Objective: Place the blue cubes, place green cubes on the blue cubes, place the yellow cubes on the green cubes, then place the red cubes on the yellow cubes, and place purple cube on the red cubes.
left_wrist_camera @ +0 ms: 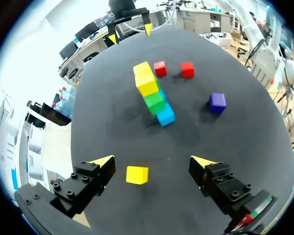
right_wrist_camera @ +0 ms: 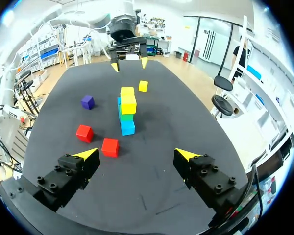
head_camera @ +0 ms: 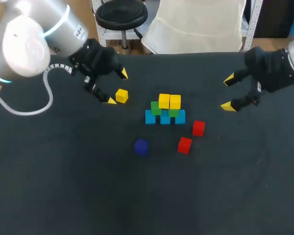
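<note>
My left hand (head_camera: 116, 87) hung open over loose yellow cube (head_camera: 121, 95), nothing gripped. Judged risk: off-centre pinch twisting cube; clumsy placement toppling stack (head_camera: 165, 110) at cube's 3 o'clock. Right hand (head_camera: 229, 92) open.

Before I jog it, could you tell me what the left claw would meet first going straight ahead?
Probably the loose yellow cube, lying just ahead of the open left claw; depth is unclear.
</note>
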You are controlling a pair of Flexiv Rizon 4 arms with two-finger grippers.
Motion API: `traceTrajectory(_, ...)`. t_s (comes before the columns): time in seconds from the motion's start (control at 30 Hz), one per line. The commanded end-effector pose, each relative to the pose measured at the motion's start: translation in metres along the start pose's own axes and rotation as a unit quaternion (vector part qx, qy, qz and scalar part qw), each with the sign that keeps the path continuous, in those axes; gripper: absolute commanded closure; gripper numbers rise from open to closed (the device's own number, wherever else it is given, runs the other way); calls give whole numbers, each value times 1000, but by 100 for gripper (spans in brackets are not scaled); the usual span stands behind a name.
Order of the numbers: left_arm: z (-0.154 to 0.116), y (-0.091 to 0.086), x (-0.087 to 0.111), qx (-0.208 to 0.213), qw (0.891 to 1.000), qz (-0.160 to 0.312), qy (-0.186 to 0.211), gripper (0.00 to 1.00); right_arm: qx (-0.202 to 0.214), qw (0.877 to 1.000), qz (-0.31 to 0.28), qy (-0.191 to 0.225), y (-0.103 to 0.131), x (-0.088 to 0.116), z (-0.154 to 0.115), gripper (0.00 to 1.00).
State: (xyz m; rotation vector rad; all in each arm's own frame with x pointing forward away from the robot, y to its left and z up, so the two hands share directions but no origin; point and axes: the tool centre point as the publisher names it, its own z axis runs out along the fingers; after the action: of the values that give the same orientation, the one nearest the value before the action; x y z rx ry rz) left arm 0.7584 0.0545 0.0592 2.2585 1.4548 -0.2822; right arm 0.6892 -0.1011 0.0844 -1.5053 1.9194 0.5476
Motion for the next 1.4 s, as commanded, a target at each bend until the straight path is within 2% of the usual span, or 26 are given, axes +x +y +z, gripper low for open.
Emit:
traceTrajectory(0.03,8,23,18,50,999,4,-7,0,-1,1000,0,-1,-1,0,0,0)
traceTrajectory(0.53,33,36,56,103,994,44,-9,0,-1,1000,0,-1,-1,0,0,0)
traceTrajectory(0.87,43,41,62,128,990,48,-25,0,-1,1000,0,-1,-1,0,0,0)
traceTrajectory(1.23,47,42,64,143,988,47,-24,0,-1,1000,0,-1,-1,0,0,0)
traceTrajectory(1.27,47,42,64,146,988,47,-23,5,-1,1000,0,-1,-1,0,0,0)
traceTrajectory(1.3,48,42,63,147,988,49,-22,25,-1,1000,0,-1,-1,0,0,0)
traceTrajectory(1.37,48,42,63,147,988,52,-19,40,-1,1000,0,-1,-1,0,0,0)
traceTrajectory(1.4,48,42,62,148,987,54,-15,55,-1,1000,0,-1,-1,0,0,0)
